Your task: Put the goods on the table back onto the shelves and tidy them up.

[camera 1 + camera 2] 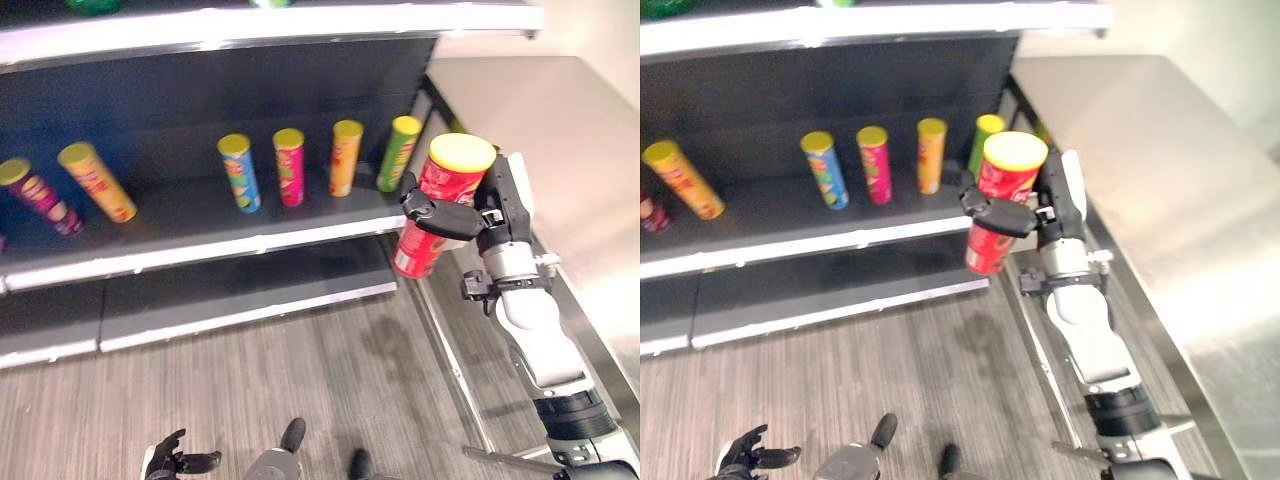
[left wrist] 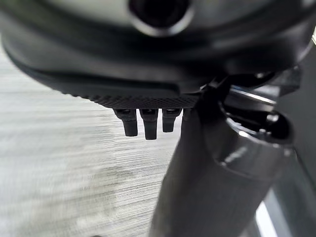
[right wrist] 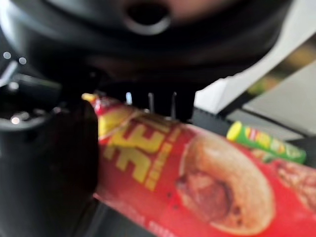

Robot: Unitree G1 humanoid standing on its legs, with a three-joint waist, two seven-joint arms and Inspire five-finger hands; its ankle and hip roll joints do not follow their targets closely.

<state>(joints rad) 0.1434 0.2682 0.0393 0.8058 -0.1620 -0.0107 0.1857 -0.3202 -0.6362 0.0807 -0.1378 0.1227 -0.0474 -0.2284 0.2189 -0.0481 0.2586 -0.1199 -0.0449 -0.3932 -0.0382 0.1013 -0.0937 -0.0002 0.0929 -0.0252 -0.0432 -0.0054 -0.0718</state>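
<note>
The right hand [image 1: 470,215] sits right of centre in the frame, its dark fingers and thumb wrapped round a red can [image 1: 440,205] with a yellow lid. The can is tilted, lid up and leaning a little to the right, and it hangs in the air just off the right end of the shelf [image 1: 200,225], below the green can [image 1: 398,153] and slightly in front of it. In the right wrist view the same red can [image 3: 197,187] lies across the palm with the thumb pressed against its side, and the green can [image 3: 266,143] shows beyond it.

Along the dark shelf in the upper half of the frame stands a row of cans, all with yellow lids: a purple can [image 1: 40,197] at the far left, a yellow can [image 1: 97,181] just beside it, both leaning left, then well apart a blue can [image 1: 240,173], a pink can [image 1: 289,167], an orange can [image 1: 345,157] and the green one at the right end.

To the right a steel worktop [image 1: 560,130] runs up the frame.

The left hand [image 1: 175,460] hangs low at the bottom left over the grey wooden floor [image 1: 300,380], its fingers loosely spread and holding nothing.
</note>
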